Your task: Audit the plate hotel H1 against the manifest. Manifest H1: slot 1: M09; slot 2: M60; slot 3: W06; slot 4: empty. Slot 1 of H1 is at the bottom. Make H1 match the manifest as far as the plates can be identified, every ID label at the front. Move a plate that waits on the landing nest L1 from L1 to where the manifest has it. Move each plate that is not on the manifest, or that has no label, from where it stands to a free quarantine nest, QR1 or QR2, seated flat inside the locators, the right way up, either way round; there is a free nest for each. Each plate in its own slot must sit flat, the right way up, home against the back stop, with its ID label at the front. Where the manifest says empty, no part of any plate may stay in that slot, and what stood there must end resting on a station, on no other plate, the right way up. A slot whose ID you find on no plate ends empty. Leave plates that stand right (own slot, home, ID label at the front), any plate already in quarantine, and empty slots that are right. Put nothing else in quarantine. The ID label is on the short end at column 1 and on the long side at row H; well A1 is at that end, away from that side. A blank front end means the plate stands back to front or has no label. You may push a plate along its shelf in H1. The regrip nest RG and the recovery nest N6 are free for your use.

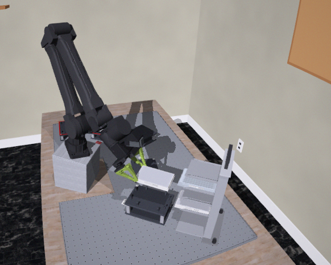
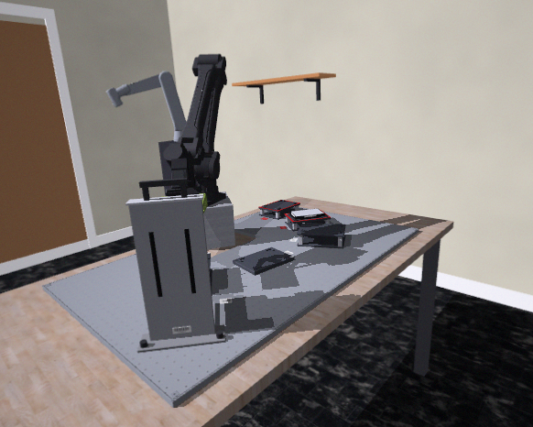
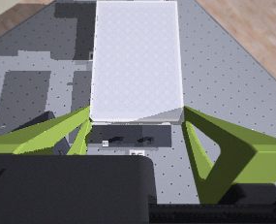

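Observation:
My gripper [image 1: 131,168] has green fingers and is shut on the near short end of a white well plate [image 1: 156,178]. It holds the plate a little above the black raised nest [image 1: 148,201]. In the wrist view the plate [image 3: 137,62] stretches away from the gripper [image 3: 136,120], with a finger at each side of its near end and the dark nest [image 3: 129,137] below. The plate hotel H1 [image 1: 214,185] stands right of the nest. One plate [image 1: 197,182] sits on an upper shelf and another [image 1: 193,205] on a lower one. I cannot read any labels.
Two red-rimmed quarantine nests stand at the far side in the exterior view; one [image 2: 278,206] is bare and the other [image 2: 307,214] carries a white plate. A black raised nest [image 2: 321,236] and a flat dark nest [image 2: 262,259] lie nearby. The arm's grey pedestal [image 1: 74,170] is at the left.

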Motion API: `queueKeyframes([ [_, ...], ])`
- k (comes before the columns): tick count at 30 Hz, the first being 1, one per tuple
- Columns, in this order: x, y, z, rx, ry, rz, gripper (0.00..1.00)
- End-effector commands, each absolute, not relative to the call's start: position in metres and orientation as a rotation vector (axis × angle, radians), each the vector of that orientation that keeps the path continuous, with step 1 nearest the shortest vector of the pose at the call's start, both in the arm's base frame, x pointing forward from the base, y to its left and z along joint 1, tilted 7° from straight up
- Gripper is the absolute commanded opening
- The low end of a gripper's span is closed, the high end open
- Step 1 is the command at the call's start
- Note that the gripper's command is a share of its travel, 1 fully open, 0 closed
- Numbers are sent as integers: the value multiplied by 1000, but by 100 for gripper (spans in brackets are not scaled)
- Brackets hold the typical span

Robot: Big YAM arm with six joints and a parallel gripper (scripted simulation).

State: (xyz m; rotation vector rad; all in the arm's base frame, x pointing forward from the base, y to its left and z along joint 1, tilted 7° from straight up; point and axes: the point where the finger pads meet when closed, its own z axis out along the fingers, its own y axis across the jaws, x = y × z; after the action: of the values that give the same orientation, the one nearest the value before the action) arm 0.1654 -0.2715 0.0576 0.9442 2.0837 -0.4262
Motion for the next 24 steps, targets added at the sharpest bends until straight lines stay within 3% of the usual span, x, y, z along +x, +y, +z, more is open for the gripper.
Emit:
queueKeyframes([
  [1, 181, -296, 87, 902, 2023, -471, 86],
  [24, 194, -308, 82, 907, 2031, -463, 86],
])
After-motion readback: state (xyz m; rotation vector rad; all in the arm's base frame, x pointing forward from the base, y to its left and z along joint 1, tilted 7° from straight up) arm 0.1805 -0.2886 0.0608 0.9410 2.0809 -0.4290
